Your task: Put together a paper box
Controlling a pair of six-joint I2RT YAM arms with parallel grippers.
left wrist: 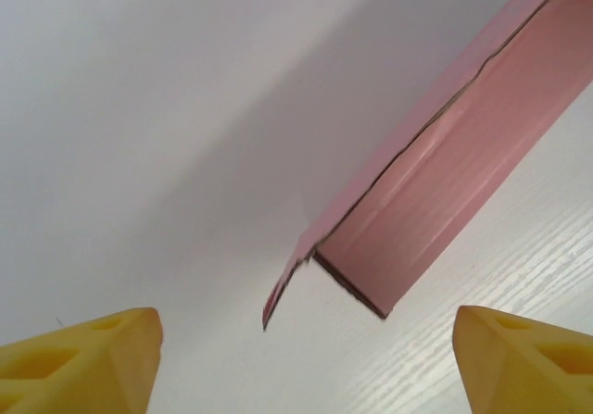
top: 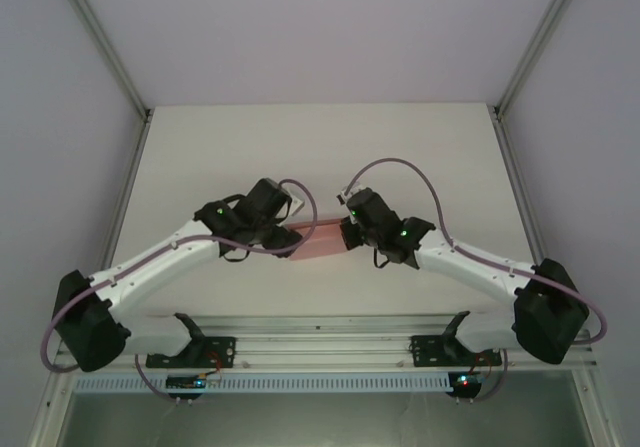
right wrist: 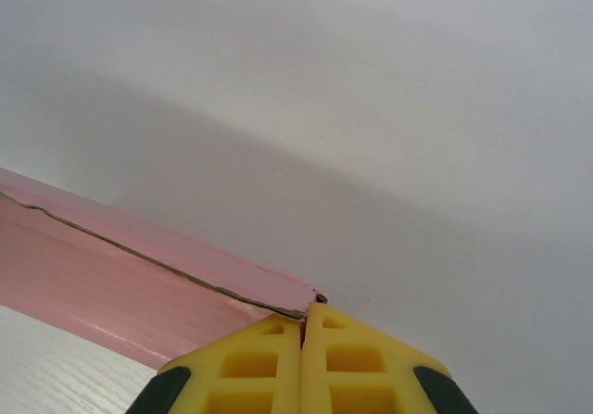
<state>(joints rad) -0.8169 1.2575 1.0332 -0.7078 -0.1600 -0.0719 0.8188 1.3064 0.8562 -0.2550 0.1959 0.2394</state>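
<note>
Box (top: 318, 239): a slim pink card box held crosswise, midway between the bench's (top: 320, 147) left and right edges and somewhat closer to its near edge than its far one. It spans the gap between the two arms' tips. Whether it rests on the bench or is held just off it cannot be told.

The right fingers (top: 347, 233) are at its right end. In the right wrist view they are pressed fully together, with the box's end corner meeting their tips, so they appear to pinch the thin card there.

The left fingers (top: 288, 233) are at the box's left end. In the left wrist view they stand wide apart and hold nothing; the box's end lies ahead of them, apart from both.

A long seam (left wrist: 435, 122) along the box gapes slightly. At the left end a small flap (left wrist: 285, 289) sticks out loose.
</note>
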